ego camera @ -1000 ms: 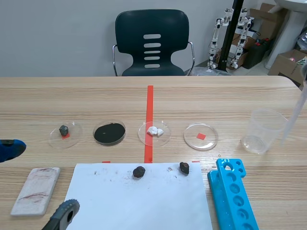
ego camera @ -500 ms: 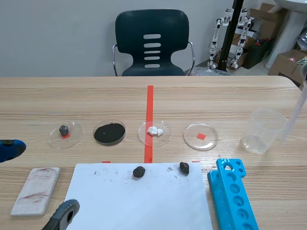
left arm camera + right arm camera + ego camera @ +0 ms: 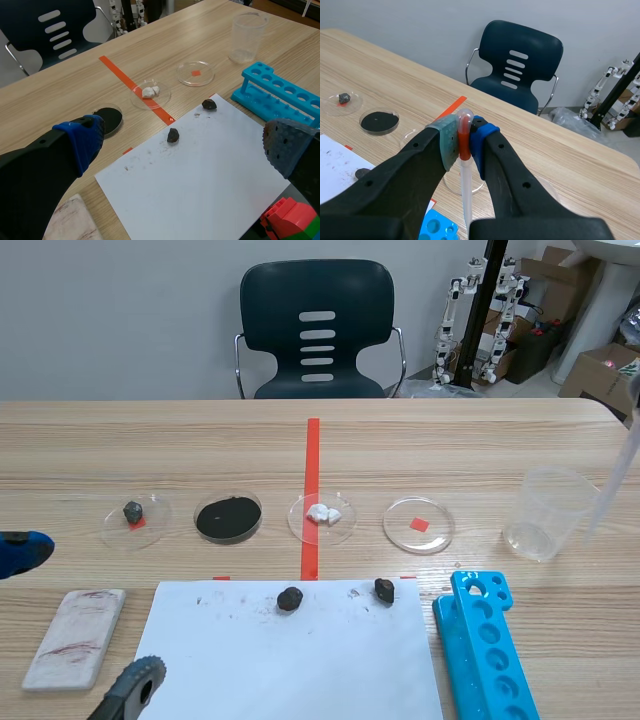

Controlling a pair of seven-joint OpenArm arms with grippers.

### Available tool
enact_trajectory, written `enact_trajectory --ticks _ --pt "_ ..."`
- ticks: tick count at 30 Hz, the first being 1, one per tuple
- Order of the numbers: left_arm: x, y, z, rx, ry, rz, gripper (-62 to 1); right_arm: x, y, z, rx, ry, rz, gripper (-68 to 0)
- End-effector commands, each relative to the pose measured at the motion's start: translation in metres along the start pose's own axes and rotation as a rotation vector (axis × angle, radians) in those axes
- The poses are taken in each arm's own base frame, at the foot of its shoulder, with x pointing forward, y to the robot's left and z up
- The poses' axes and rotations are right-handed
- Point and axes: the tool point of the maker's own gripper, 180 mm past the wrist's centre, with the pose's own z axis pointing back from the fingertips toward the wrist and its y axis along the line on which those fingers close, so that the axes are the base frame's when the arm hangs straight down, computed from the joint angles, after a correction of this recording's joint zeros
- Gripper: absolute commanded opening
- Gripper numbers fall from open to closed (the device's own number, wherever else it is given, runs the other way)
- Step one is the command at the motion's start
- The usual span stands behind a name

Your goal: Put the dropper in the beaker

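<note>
Light wood-grain table (image 3: 200,460) is running away from you toward a dark plastic chair (image 3: 317,330) and a grey wall; cardboard boxes (image 3: 600,370) are sitting in the far corner, too small for you to read anything off them.

Your right gripper (image 3: 464,140) is pinching the translucent plastic dropper (image 3: 465,175) just below its bulb, pads pressed against an orange-red section of the tube. In the scene view the dropper is hanging tilted at the right edge, just beside the clear plastic beaker (image 3: 548,512) on its right side; you cannot tell whether the two are touching.

Your left gripper (image 3: 184,144) is hovering with its fingers spread wide, holding nothing, to the left of a white paper sheet (image 3: 300,660) that is carrying two dark lumps (image 3: 290,598).

Four clear round dishes are lying in a row: one with a grey stone (image 3: 136,515), one with black powder (image 3: 228,517), one with white pieces (image 3: 322,515), and one over a red mark (image 3: 418,525). A blue test-tube rack (image 3: 487,650) is lying near the beaker; a stained white block (image 3: 75,636) is sitting beside the sheet.
</note>
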Motion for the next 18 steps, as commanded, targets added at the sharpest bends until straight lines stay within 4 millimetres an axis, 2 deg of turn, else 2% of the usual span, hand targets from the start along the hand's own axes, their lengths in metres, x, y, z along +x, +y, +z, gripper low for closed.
enact_trajectory --ticks 1,11,18 --pt "0.008 0.002 -0.001 0.003 -0.03 -0.003 1.4 0.01 -0.001 -0.002 0.004 -0.035 0.014 -62.5" --pt "0.008 0.002 -0.001 0.003 -0.03 -0.003 1.4 0.017 -0.006 -0.008 -0.006 -0.061 0.042 -62.5" --pt "0.008 0.002 -0.001 0.003 -0.03 -0.003 1.4 0.02 -0.019 -0.024 -0.035 -0.052 0.126 -62.5"
